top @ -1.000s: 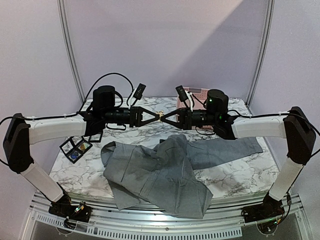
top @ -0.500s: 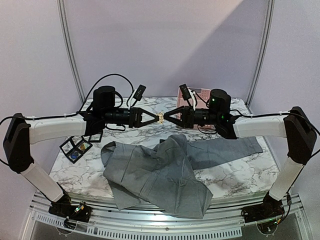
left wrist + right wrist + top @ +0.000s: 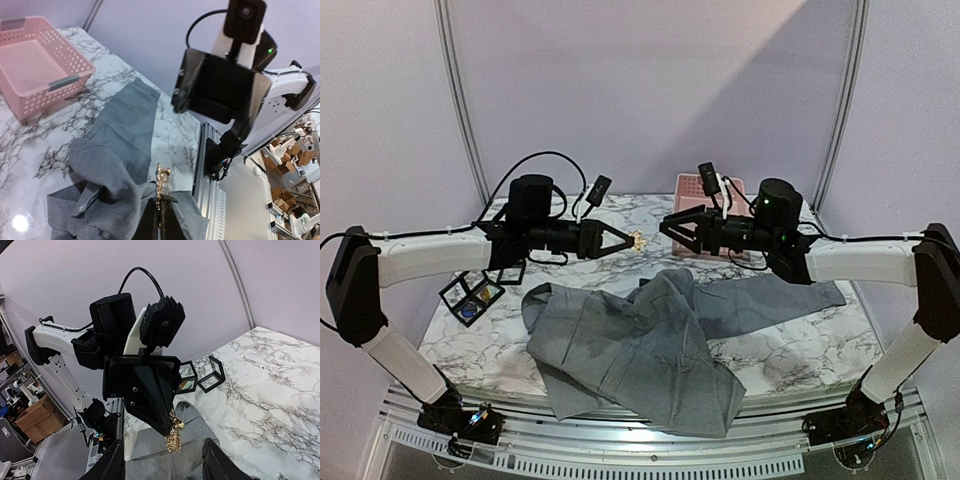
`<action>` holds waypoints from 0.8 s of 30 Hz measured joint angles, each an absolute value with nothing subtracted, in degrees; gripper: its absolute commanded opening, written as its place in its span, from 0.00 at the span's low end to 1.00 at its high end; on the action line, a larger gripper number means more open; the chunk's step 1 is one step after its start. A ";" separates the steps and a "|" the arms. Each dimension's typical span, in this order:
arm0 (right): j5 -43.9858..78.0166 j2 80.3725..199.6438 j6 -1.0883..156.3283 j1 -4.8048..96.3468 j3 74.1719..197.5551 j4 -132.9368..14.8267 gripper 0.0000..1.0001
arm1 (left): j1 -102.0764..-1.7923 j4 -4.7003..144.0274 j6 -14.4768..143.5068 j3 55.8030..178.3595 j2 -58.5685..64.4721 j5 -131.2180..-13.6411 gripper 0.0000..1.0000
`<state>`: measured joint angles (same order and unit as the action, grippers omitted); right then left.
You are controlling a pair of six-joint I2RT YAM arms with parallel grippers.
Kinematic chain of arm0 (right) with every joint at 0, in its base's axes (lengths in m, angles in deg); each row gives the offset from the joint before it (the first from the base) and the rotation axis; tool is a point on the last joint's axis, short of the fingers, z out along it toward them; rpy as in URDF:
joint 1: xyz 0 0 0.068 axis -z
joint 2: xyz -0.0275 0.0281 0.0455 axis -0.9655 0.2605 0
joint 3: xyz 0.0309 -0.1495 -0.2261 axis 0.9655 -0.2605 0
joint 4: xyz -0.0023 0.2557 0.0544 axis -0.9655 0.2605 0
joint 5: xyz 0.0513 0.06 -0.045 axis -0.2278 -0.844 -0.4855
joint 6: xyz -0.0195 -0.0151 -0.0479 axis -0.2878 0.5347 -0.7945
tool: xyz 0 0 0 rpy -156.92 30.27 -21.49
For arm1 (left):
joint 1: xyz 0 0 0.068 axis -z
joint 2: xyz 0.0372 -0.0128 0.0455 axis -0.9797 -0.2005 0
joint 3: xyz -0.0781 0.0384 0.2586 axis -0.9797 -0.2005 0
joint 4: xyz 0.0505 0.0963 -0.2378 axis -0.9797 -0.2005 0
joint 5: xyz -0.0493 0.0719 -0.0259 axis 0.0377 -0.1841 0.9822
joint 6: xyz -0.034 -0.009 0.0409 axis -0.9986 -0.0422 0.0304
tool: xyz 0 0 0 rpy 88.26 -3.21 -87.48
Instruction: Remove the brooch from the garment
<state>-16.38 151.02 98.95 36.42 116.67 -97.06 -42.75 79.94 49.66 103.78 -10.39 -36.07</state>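
Since a second ago, my right gripper [image 3: 667, 232] has let go of the brooch [image 3: 638, 240] and drawn back to the right. Before, both grippers met on the brooch in mid-air.

Top view: my left gripper [image 3: 623, 240] is clamped tight on the small gold brooch at its tip, held up above the table [image 3: 800, 350]. The right gripper's jaws stand apart with nothing between them, a short gap away from the brooch. The grey garment [image 3: 630, 345] lies crumpled on the marble below, apart from both grippers. A pink basket [image 3: 695, 185] sits at the far edge, and small black display boxes [image 3: 470, 295] sit at the left.

Left wrist view: the brooch [image 3: 162, 182] stands upright, pinched between my closed fingertips. The garment is beneath it, with no cloth attached to the brooch that I can see. The right gripper hangs across from me, facing this way.

Right wrist view: my own two fingers [image 3: 116, 465] frame the bottom of the picture, spread wide and empty. The left gripper points toward me with the brooch [image 3: 173, 435] dangling from its tip.

I judge the removal done, since the brooch is off the garment. What looks left is setting the brooch down somewhere. I cannot tell where it should go.
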 measured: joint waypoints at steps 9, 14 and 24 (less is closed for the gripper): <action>-2.44 142.61 93.83 39.59 114.36 -87.18 0.60 | -47.87 64.53 58.34 105.93 -6.59 -51.65 0.00; 6.42 135.07 90.40 44.57 111.28 -82.33 0.68 | -54.01 57.52 60.50 104.35 0.73 -65.97 0.00; 11.79 127.22 87.54 57.73 105.94 -77.28 0.78 | -56.57 41.82 67.71 104.00 3.33 -93.82 0.00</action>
<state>11.79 127.22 87.54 57.73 105.94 -77.28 -56.57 41.82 67.71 104.00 3.33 -93.82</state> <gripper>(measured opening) 0.777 0.026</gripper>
